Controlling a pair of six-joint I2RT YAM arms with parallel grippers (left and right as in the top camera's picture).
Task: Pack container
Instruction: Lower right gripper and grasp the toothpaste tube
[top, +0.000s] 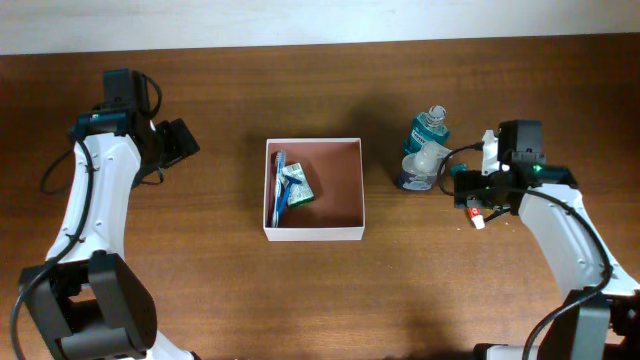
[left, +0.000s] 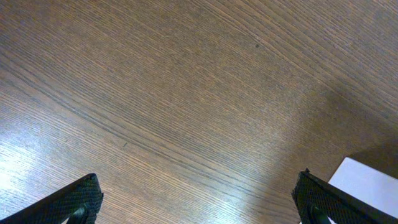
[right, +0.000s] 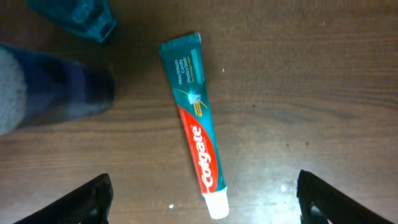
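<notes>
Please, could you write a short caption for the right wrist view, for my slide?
Right end effector, open, hovers above a Colgate toothpaste tube lying on the wooden table.

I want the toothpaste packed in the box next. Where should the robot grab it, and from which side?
Grab the toothpaste tube around its middle, straight down from above, pinching across its narrow width. It lies flat on the table, and its long edges are clear on both sides.

Left end effector (left: 198, 200) spread wide, right end effector (right: 205, 196) likewise
</notes>
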